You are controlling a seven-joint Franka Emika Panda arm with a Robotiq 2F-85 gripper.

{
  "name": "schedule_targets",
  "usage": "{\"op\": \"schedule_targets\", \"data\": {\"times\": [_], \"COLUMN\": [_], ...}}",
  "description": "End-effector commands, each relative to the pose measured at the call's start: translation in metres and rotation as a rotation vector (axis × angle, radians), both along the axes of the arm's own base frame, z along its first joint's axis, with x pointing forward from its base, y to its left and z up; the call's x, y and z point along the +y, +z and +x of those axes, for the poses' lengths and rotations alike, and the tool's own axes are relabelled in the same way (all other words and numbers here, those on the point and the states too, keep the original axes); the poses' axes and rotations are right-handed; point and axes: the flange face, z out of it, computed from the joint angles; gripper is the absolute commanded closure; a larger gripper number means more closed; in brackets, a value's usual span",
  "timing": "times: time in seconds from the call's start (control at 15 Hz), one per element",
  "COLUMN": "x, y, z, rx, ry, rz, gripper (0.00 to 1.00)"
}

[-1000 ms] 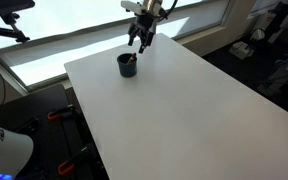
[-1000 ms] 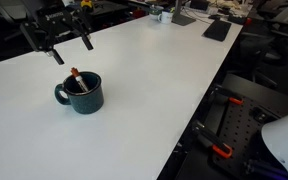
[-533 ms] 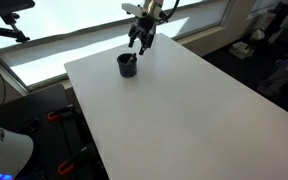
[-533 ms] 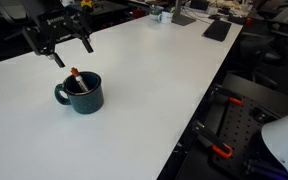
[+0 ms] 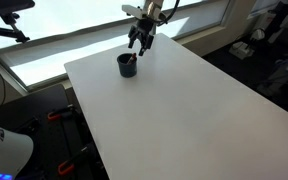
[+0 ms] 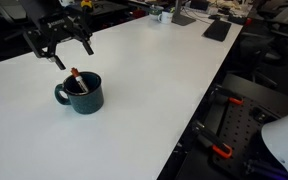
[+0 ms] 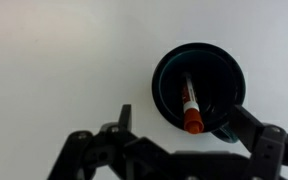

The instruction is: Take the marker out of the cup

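Task barely begun. Gripper (image 6: 71,52) hangs above the cup (image 6: 81,93), clear of it, with nothing held. Fingers (image 7: 122,122) are spread wide.

Marker (image 7: 190,103) sits inside the cup, leaning on the wall, reddish cap end poking up at the rim. In the wrist view the cup lies ahead of my fingers, off-centre toward one of them, and the marker's cap is close to the middle of the gap.

In an exterior view the cup (image 5: 127,64) stands below and just beside the fingertips, near the corner of the white table (image 5: 184,110).

Done, as I judge it: approach and rough alignment. Left: descend, centre the cap between the fingers, pinch, and lift the marker free without dragging the cup.
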Motion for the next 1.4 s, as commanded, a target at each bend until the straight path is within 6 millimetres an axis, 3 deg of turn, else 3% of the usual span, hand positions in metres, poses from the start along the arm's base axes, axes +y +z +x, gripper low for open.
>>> {"op": "schedule_targets", "data": {"times": [0.0, 0.27, 1.13, 1.2, 1.33], "x": [0.009, 0.017, 0.012, 0.011, 0.010], "y": [0.002, 0.000, -0.019, -0.021, -0.024], "z": [0.007, 0.011, 0.011, 0.011, 0.011], "rx": [-0.004, 0.003, 0.011, 0.010, 0.014], "ry": [0.033, 0.051, 0.019, 0.014, 0.009], "rz": [0.013, 0.017, 0.001, 0.004, -0.003], "gripper": [0.00, 0.00, 0.00, 0.18, 0.34]}}
